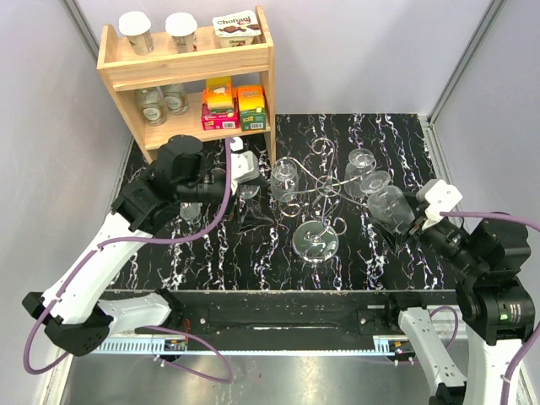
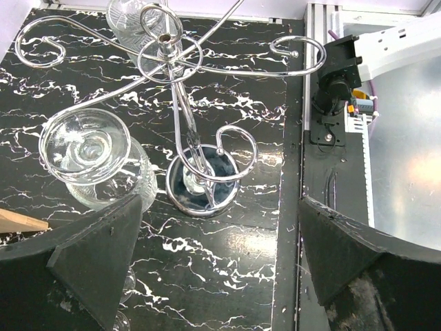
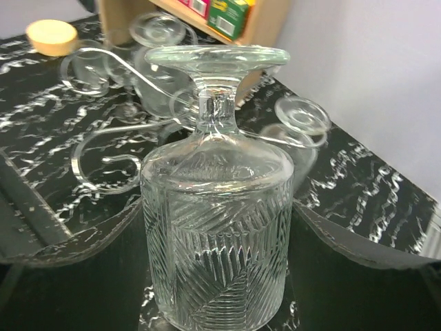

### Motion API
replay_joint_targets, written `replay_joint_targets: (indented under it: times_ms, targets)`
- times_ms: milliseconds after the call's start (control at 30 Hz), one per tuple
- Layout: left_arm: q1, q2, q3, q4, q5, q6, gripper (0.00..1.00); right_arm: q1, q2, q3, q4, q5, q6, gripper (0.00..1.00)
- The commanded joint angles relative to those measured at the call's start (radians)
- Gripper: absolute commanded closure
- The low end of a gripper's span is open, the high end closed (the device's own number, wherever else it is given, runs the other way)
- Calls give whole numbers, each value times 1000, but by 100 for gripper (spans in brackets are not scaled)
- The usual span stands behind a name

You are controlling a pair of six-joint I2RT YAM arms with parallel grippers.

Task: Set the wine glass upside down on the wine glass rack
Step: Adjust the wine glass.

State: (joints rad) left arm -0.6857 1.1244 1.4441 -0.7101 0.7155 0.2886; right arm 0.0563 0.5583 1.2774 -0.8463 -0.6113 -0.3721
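Observation:
My right gripper (image 1: 403,216) is shut on a ribbed wine glass (image 1: 385,205), held foot up beside the right side of the wine glass rack (image 1: 325,181). In the right wrist view the glass (image 3: 217,234) fills the middle between my fingers (image 3: 76,234), its foot level with the rack's scroll arms (image 3: 103,148). The rack is thin silver wire with a shiny disc base (image 1: 315,240). Two other glasses (image 1: 285,180) (image 1: 361,160) hang on it. My left gripper (image 1: 251,207) is open and empty, left of the rack base (image 2: 203,183), beside a hanging glass (image 2: 93,158).
A wooden shelf (image 1: 190,76) with cups, jars and boxes stands at the back left. Another glass (image 1: 190,211) sits on the black marbled table (image 1: 253,261) under my left arm. Grey walls close in both sides. The right arm's base (image 2: 334,83) is at the table's near edge.

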Motion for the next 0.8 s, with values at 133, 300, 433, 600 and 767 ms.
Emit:
replay_joint_targets:
  times_ms: [133, 300, 433, 600, 767]
  targets:
    - [28, -34, -10, 31, 39, 35, 1, -1, 3, 154, -69, -356, 4, 100]
    - [58, -35, 10, 29, 24, 58, 1, 4, -27, 51, -63, -533, 3, 100]
    - [81, -23, 24, 27, 30, 66, 1, 23, -55, -62, -28, -576, 1, 100]
    - [97, 3, 32, 53, 171, 2, 1, 45, -44, -99, 32, -571, 38, 100]
    - [74, 43, 91, 87, 234, -63, 1, 53, 24, -72, 101, -587, 104, 100]
